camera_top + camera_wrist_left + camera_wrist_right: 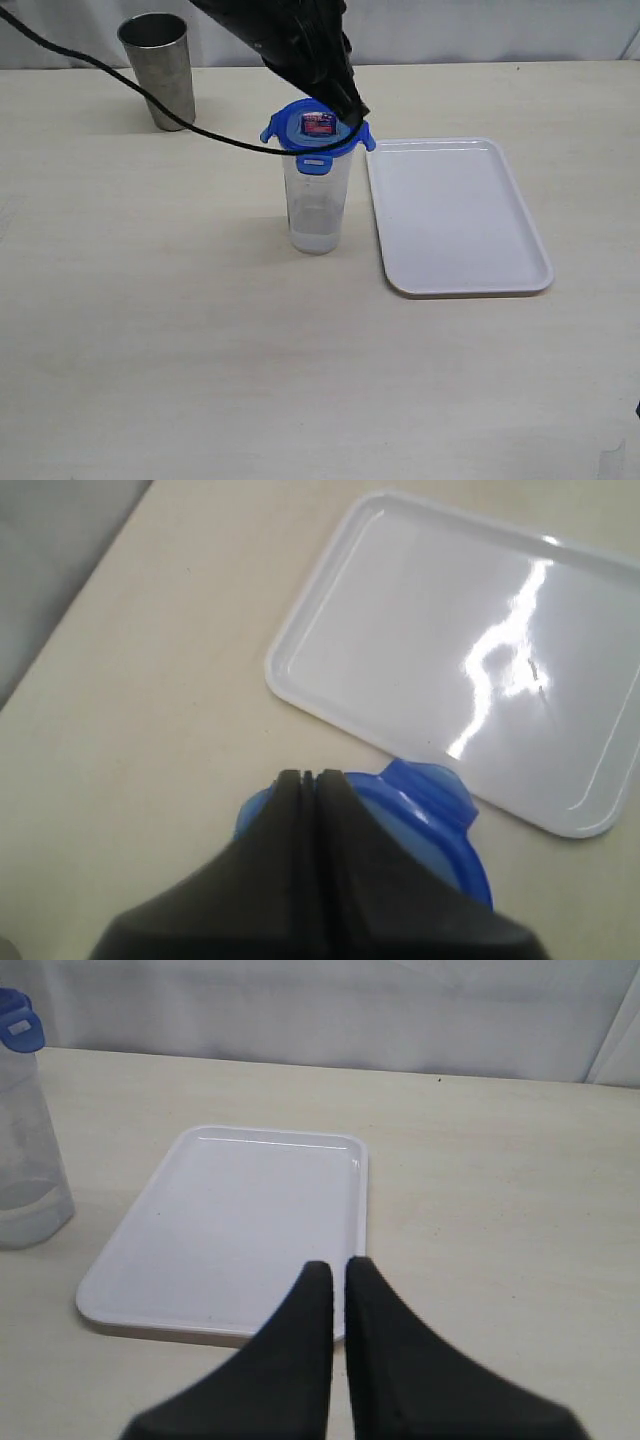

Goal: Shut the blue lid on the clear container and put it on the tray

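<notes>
Closest to the lens in the left wrist view, the black left gripper (310,776) has its jaws pressed together with nothing between them, the tips in the air above the round blue plastic lid (440,845); only this view shows that seam so plainly. From the exterior view the same gripper (352,108) comes down from the table's far edge over the lid (298,130) beside its red-blue sticker, not touching it, and a black cable (130,95) trails off to the left. That view alone shows the lid's side flaps splayed outward, and the grey metal cup (160,70) standing near the far left corner of the pale beige table (200,350). The right wrist view alone shows the black right gripper (335,1266), jaws all but touching and holding nothing, hanging beyond one short end of the flat white rectangular plastic tray (240,1220); behind the table's far edge runs a pale grey wall (300,1010). Lid (15,1020) on top, the tall clear plastic container (317,205) stands upright on the table near its middle, just beside the tray's (460,215) long left edge and not on it. Its (25,1160) lower part may hold a little clear liquid; I cannot tell.
</notes>
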You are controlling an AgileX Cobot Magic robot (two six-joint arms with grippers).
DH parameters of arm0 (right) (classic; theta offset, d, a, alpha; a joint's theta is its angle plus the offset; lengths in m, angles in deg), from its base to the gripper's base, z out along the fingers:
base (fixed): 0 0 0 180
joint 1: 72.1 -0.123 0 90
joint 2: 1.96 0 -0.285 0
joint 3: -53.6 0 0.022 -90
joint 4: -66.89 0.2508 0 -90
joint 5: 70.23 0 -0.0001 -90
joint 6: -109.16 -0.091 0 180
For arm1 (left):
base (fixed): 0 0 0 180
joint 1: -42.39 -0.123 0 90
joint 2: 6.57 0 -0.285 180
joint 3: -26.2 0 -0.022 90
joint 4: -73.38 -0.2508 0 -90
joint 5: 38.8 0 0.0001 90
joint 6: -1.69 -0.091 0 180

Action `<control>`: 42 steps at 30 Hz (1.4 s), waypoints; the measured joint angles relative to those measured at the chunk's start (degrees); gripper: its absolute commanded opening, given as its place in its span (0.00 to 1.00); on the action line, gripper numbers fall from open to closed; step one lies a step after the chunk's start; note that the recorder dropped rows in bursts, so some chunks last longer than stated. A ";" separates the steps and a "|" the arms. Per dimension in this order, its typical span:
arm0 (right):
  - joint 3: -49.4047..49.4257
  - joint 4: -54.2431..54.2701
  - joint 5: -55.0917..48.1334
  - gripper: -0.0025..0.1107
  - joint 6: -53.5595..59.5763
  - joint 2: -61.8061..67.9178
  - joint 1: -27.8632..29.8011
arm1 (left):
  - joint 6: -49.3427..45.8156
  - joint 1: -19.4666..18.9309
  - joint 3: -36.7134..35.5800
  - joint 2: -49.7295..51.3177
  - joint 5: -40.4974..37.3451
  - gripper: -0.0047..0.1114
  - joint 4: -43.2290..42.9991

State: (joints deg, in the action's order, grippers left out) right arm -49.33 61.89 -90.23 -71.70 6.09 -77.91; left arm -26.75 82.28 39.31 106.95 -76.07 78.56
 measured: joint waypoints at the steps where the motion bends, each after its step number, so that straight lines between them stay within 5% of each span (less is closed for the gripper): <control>1: 0.00 0.00 0.00 0.06 0.00 0.00 0.00 | 0.00 0.00 0.00 -1.18 0.10 0.04 0.00; 9: 0.00 0.00 0.00 0.06 0.00 0.00 0.00 | 0.04 -1.07 -10.33 -11.08 12.56 0.04 0.00; 25: 0.00 0.00 0.00 0.06 0.00 0.00 0.00 | 4.93 -13.08 -46.30 -26.25 50.67 0.04 0.70; 27: 0.00 0.00 0.00 0.06 0.00 0.00 0.00 | 10.53 -13.19 -49.88 -26.39 56.89 0.04 -3.47; 29: 0.00 0.00 0.00 0.06 0.00 0.00 0.00 | 26.05 -14.22 -53.30 -25.98 65.91 0.04 -18.66; 32: 0.00 0.00 0.00 0.06 0.00 0.00 0.00 | 52.39 -20.88 -53.94 -22.15 81.87 0.04 -46.89; 34: 0.00 0.00 0.00 0.06 0.00 0.00 0.00 | 58.75 -25.44 -53.94 -18.77 88.65 0.04 -56.96; 37: 0.00 0.00 0.00 0.06 0.00 0.00 0.00 | 60.56 -30.15 -54.06 -12.57 95.28 0.04 -67.42; 42: 0.00 0.00 0.00 0.06 0.00 0.00 0.00 | 52.63 -31.17 -54.06 -1.68 100.92 0.07 -69.14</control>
State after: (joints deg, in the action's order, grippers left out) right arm -49.33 61.89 -90.23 -71.70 6.09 -77.91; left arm 25.89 51.12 -14.75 105.27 24.85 9.42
